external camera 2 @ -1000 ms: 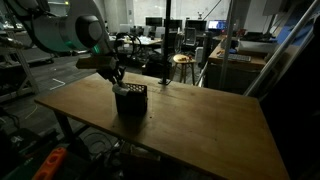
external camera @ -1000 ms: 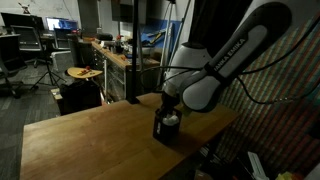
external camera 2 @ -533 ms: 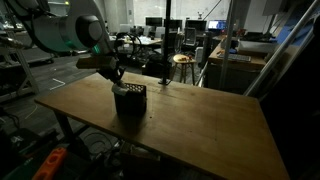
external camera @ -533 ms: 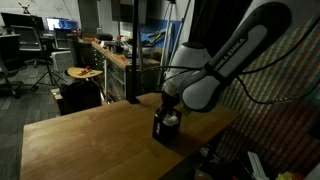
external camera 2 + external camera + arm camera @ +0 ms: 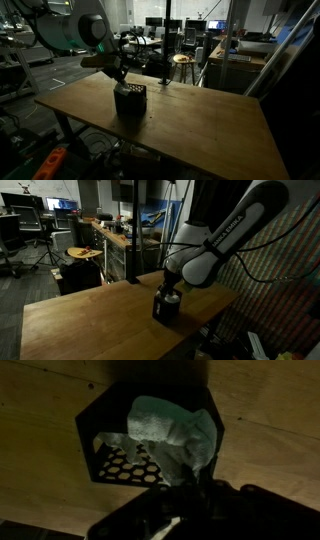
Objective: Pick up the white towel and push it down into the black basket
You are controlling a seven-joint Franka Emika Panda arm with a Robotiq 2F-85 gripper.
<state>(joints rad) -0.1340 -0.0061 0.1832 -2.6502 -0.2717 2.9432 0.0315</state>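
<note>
The black basket (image 5: 115,465) stands on the wooden table, small and dark in both exterior views (image 5: 164,308) (image 5: 130,100). The white towel (image 5: 175,425) is bunched inside it, and a pale fold rises above the rim on one side. In the wrist view that fold narrows to a point right at my gripper (image 5: 192,480), whose dark fingers stand together, shut on the cloth's edge. Seen from outside, the gripper (image 5: 168,290) (image 5: 120,80) hangs straight over the basket's mouth. A honeycomb-patterned basket wall shows beside the towel.
The wooden table (image 5: 90,320) (image 5: 200,125) stretches away from the basket, which stands near one edge. A black pole (image 5: 133,240) (image 5: 166,50) rises at the table's far side. A round stool (image 5: 84,253) (image 5: 182,60) and lab benches stand beyond.
The jaws have closed over the towel in the basket. The arm's upper part has shifted slightly upward; basket and towel stay in place.
</note>
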